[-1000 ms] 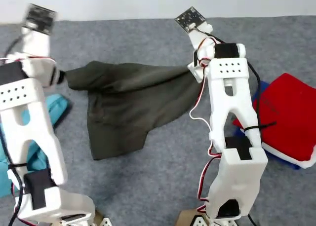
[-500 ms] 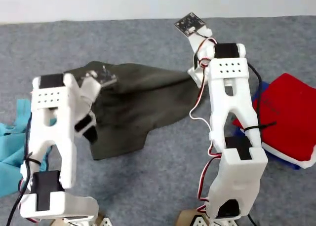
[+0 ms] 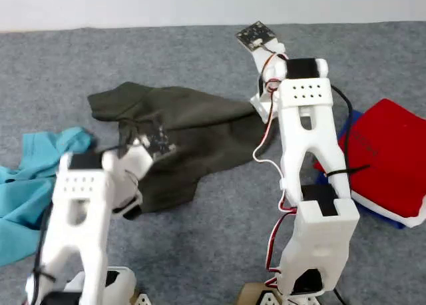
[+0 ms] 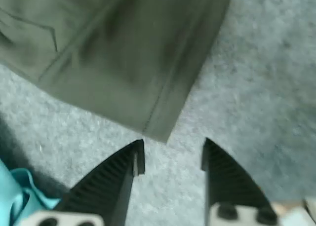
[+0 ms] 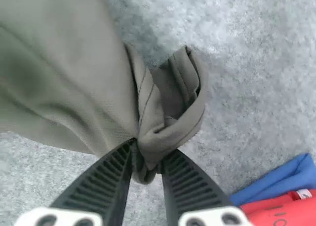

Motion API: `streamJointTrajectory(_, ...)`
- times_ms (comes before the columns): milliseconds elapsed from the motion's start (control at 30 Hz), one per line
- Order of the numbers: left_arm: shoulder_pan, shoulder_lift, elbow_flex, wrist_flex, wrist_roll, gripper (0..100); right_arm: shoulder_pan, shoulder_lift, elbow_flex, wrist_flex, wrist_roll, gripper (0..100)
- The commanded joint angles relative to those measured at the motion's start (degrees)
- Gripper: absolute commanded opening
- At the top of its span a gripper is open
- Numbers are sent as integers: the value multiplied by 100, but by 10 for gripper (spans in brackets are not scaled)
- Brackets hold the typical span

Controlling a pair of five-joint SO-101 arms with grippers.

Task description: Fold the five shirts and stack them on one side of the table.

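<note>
Spanning the high view, the grey fuzzy table [image 3: 200,52] carries the olive shirt [image 3: 193,128], a rumpled matte knit lying mid-table. At the left edge is a crumpled teal shirt [image 3: 26,185], at the right a folded red stack [image 3: 389,152]. Right wrist view: the right gripper [image 5: 147,157] has its ribbed fingers clamped on a bunched olive hem fold. Left wrist view: the left gripper [image 4: 173,154] has its fingers apart over bare table, just off the shirt's straight stitched edge.

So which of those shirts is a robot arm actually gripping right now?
The dark olive shirt in the middle: the right gripper pinches its bunched edge. The teal shirt at the left and the red shirt at the right lie free.
</note>
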Motion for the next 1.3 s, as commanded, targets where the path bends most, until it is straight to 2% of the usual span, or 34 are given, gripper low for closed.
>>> streamJointTrajectory(0,53,-343,620,-835,-273,217,-171,-127,-53,4,-79,10)
streamJointTrajectory(300,-202,-281,857,-1495,-993,217,-198,-119,-53,31,-70,10)
streamJointTrajectory(467,-290,677,690,-1960,-1064,218,-198,-119,-53,31,-70,10)
streamJointTrajectory(633,-422,1644,-171,-1591,-1055,218,-189,-127,-53,40,-70,10)
streamJointTrajectory(867,-369,2321,-602,-1530,-1037,209,-189,-215,-53,40,-53,10)
streamJointTrajectory(1267,-26,2338,-400,-1521,-1037,3,22,-338,-53,31,-35,10)
